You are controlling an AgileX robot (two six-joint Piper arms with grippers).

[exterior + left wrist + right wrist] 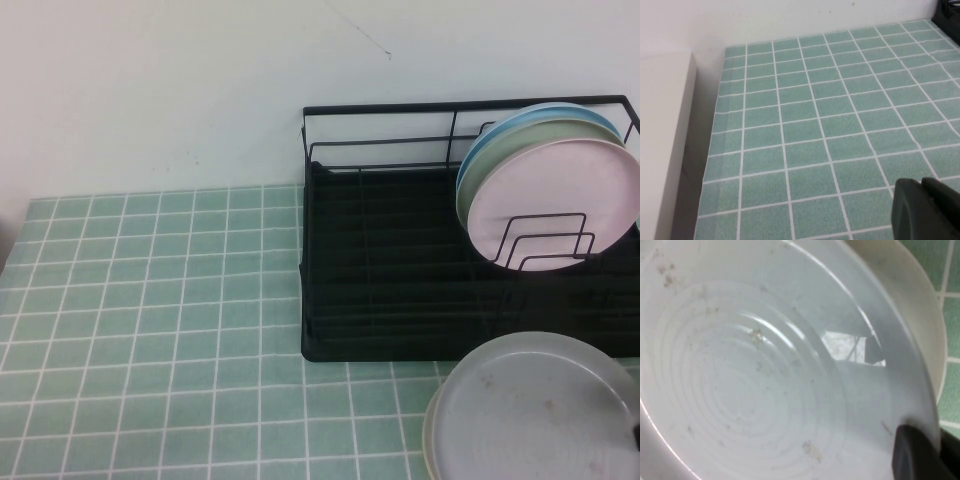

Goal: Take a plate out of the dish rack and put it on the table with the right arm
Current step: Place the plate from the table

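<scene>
open table left of dish rack, plate covering near-right corner, right tool at its edge

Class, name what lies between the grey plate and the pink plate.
In the high view, the dish rack's black front edge separates the grey plate from the pink plate.

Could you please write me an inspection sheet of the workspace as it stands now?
Surface: table, mint-green tiles, white grid lines.
Job's things: grey plate in front of the dish rack, lying over a cream plate's rim.
Clutter: pink plate and bluish plates upright in the rack.
Grippers: right pincer at the grey plate's edge; left pincer above bare tiles.
Cables: nothing seen.
Surroundings: white wall.
</scene>
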